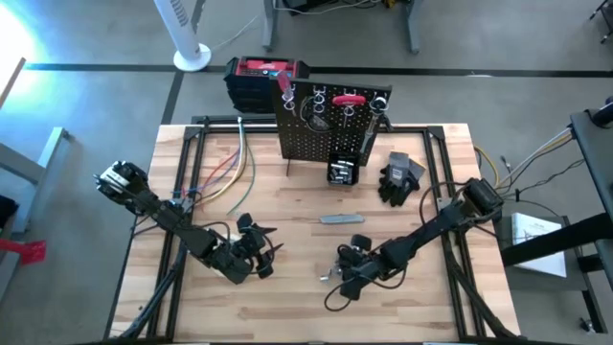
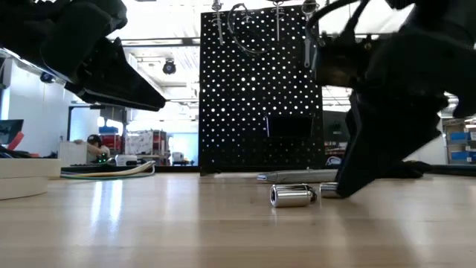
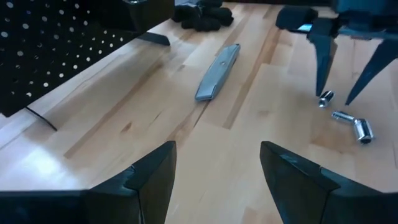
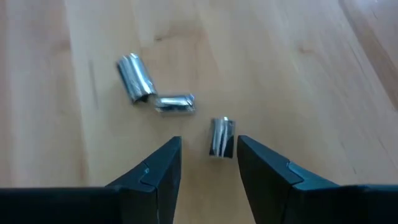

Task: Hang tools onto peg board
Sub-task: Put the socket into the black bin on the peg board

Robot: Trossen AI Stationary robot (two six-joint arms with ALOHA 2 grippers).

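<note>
Right tool: I see it parted, empty, straddling one short silvery socket bit.
Left tool: wide apart, empty.
Nearby: two more silvery bits beside it on the wooden counter.
Bit axis: pointing along my fingers.

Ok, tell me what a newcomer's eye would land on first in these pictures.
The upright black peg board at the table's far edge, with tools already hung along its top. Next, the right gripper low over the wood, fingers open around one of three short silvery sockets. The left gripper hovers open nearby, facing a grey utility knife lying mid-table.
</note>
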